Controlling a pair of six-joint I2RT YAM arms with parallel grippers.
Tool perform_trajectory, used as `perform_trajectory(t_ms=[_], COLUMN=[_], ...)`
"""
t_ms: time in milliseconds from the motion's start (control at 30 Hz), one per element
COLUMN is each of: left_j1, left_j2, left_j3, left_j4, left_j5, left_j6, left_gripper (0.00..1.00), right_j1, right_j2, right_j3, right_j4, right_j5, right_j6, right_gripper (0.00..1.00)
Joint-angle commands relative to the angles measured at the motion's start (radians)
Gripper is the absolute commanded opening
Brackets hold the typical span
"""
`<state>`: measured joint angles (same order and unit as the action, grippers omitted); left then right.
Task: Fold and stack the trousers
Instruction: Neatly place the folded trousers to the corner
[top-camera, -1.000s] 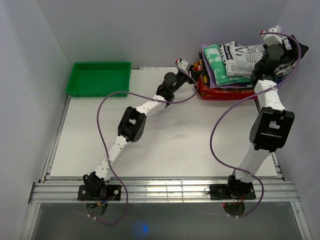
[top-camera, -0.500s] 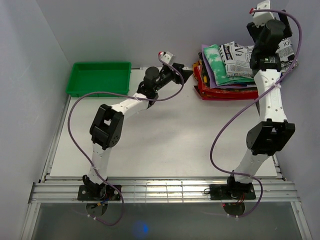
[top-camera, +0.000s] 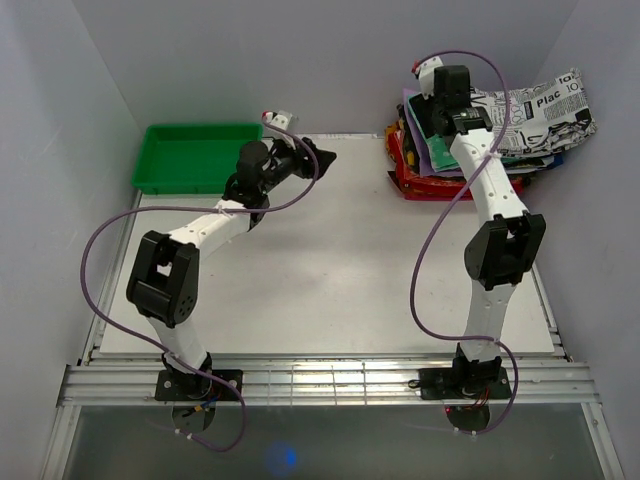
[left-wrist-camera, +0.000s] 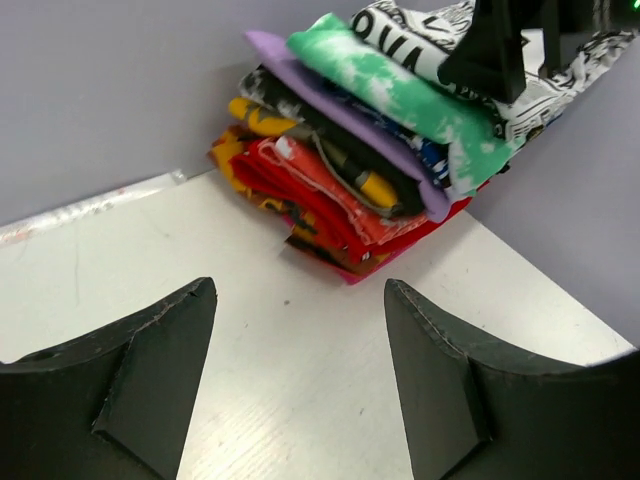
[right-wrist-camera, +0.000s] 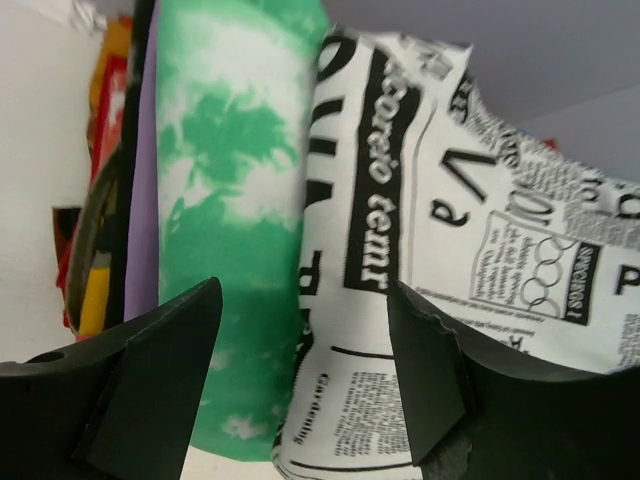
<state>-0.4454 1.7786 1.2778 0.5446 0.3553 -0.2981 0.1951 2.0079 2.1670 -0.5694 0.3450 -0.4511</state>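
Newsprint trousers lie loosely on top of the clothes pile, spilling off its right side. The right pincer hovers spread just above them, and the left pincer is spread and empty, well short of the pile. Best bet, I'd say: pinch the overhanging edge and square it onto the pile.

Light: was bright, even and soft.
Shadows: lay faint under the stack of folded multicoloured clothes.
Glare: blue glint showed on the glossy grey front strip.

white arm links, black joints, looping purple cables, black fingers
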Motion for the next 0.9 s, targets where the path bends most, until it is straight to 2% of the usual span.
perform_trajectory(t_ms=[0,167,300,500,867], left_j1=[0.028,0.048,0.054,0.06,0.088], left_j2=[-0.116,-0.146,-0.157,-0.171,-0.173], left_j3=[-0.066,-0.1,-0.112,-0.138,-0.138], left_j4=[-0.038,-0.046,-0.046,-0.046,-0.063], left_j5=[-0.004,-0.006,0.002,0.01,0.016], left_j6=[-0.022,-0.03,-0.033,-0.032,-0.035], left_gripper=[0.79,0.79,0.79,0.79,0.79], right_j1=[0.01,0.012,0.012,0.014,0.009], right_j2=[-0.006,0.012,0.026,0.048,0.109], right_j3=[-0.021,-0.087,-0.07,-0.004,-0.018], right_j4=[0.0,0.107,0.14,0.141,0.141], right_j5=[0.129,0.225,0.241,0.247,0.255], right_j6=[-0.001,-0.072,-0.093,-0.106,-0.104], right_gripper=[0.73,0.73,0.72,0.71,0.73])
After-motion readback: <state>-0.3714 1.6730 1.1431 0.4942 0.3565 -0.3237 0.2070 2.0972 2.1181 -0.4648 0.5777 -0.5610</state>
